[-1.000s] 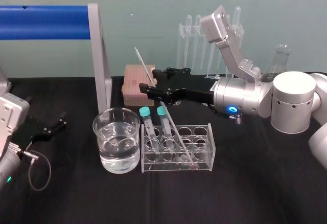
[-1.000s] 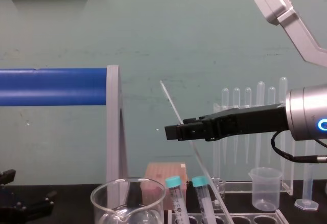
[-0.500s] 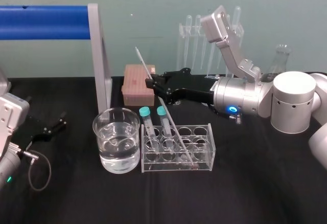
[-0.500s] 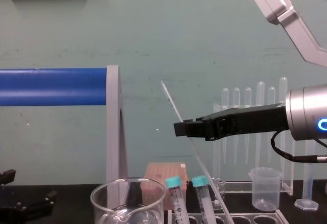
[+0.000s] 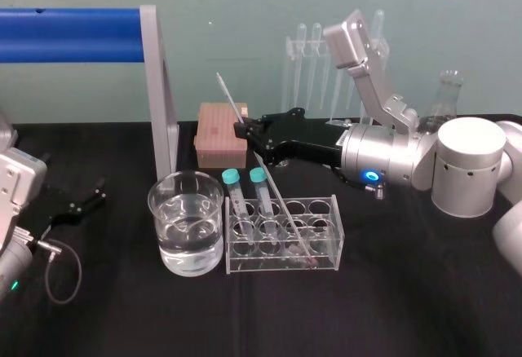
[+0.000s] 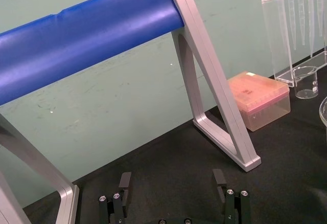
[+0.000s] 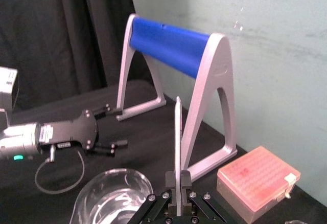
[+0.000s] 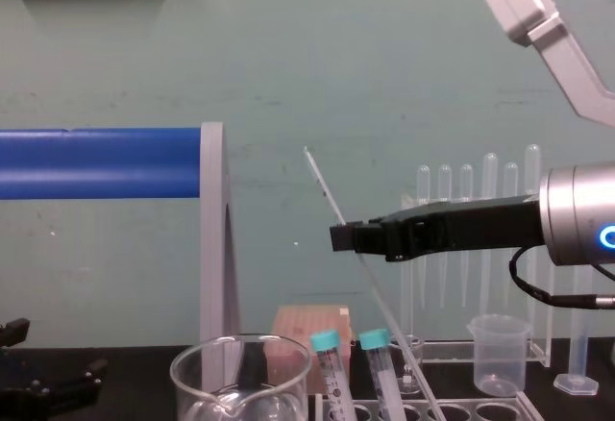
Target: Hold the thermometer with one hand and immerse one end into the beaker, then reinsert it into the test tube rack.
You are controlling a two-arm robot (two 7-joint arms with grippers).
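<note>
The right gripper (image 5: 243,131) reaches in from the right, well above the counter (image 5: 391,292), and is clenched on the thermometer (image 5: 278,194) a little below its upper end. In the right wrist view the thin glass rod (image 7: 177,132) stands pinched between the closed jaws. The thermometer is tilted: its top leans back and to the left, and its lower end with the red bulb sits in the rack (image 5: 326,235), near the rack's front right. Two teal-capped tubes (image 5: 236,194) stand in the rack's left holes, beside the rod. The beaker (image 5: 159,226), partly filled with clear liquid, stands just left of the rack. The left gripper (image 5: 88,198) lies parked at the far left of the counter with its jaws spread wide.
</note>
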